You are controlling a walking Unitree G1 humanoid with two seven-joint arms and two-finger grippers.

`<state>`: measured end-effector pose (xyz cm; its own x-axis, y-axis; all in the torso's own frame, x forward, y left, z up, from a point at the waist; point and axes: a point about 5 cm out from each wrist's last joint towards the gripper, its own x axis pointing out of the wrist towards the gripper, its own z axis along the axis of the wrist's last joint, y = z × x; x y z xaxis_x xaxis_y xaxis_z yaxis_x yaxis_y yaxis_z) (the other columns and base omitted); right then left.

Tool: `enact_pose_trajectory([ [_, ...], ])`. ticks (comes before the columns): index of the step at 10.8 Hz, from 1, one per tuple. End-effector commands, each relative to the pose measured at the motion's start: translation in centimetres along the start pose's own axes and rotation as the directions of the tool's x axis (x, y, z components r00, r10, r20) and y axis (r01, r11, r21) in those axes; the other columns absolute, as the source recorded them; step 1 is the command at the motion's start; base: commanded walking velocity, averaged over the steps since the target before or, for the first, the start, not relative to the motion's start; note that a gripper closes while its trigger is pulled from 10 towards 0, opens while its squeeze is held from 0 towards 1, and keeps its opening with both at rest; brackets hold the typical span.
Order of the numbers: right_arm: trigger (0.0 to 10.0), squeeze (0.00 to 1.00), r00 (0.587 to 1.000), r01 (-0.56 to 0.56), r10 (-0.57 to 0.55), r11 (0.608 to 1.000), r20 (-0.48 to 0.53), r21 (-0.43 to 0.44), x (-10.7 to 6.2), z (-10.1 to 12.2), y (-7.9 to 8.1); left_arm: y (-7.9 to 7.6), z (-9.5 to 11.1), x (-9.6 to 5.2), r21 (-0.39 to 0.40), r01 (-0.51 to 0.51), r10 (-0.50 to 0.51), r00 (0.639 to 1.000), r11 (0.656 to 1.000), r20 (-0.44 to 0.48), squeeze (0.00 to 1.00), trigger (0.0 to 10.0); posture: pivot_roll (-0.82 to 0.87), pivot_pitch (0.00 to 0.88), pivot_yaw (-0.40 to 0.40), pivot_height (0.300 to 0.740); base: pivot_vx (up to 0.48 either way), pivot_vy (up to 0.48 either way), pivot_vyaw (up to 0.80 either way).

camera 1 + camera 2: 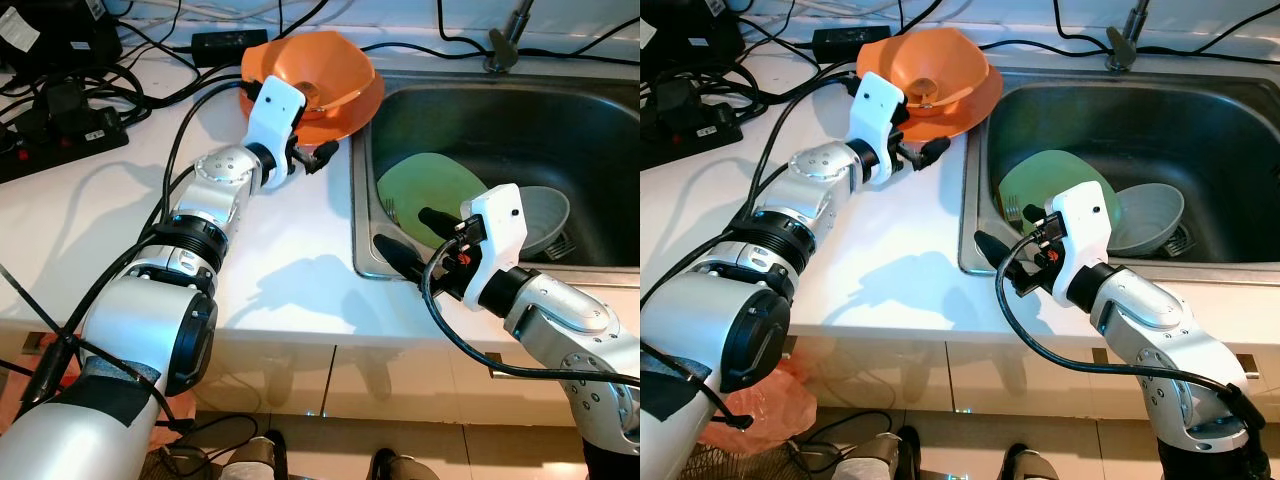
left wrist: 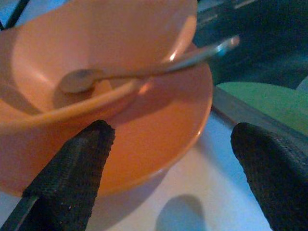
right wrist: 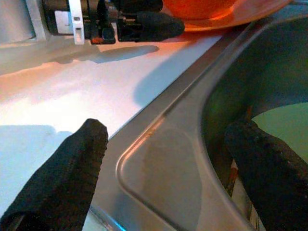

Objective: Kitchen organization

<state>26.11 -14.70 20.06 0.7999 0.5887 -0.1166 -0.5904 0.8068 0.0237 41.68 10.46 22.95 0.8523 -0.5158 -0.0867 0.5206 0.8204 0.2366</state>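
On the white counter (image 1: 300,250) beside the sink (image 1: 600,130), an orange bowl (image 1: 330,70) with a spoon (image 2: 144,72) inside sits on an orange plate (image 2: 159,134). The left gripper (image 1: 305,158) hovers just short of the plate's rim, fingers spread wide and empty. It looks like the reach before a grasp; next it would need to close in on the rim. The right gripper (image 1: 405,240), also wide open, hangs over the sink's near corner, near a green plate (image 1: 430,185) and grey bowl (image 1: 545,215).

bowl (image 1: 318,70) on plate (image 1: 352,112), left of sink (image 1: 600,140)
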Motion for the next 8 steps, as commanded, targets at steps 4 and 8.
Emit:
enact_pose_trajectory([
  [4,10.0,0.0,1.0,-0.008,0.008,1.0,-0.007,0.012,-0.1,-0.1,0.2,0.1,-1.1,0.0,-0.03,-0.013,0.01,0.993,0.999,-0.116,0.0,10.0,-0.09,0.19,0.017,0.74,0.0,0.0,0.0],
  [8,10.0,0.0,1.0,-0.008,0.008,1.0,-0.006,0.017,-0.1,-0.1,0.2,1.4,-0.3,-0.2,-0.015,-0.118,0.115,0.988,0.993,-0.107,0.0,10.0,-0.09,0.193,0.014,0.74,0.0,0.0,0.0],
])
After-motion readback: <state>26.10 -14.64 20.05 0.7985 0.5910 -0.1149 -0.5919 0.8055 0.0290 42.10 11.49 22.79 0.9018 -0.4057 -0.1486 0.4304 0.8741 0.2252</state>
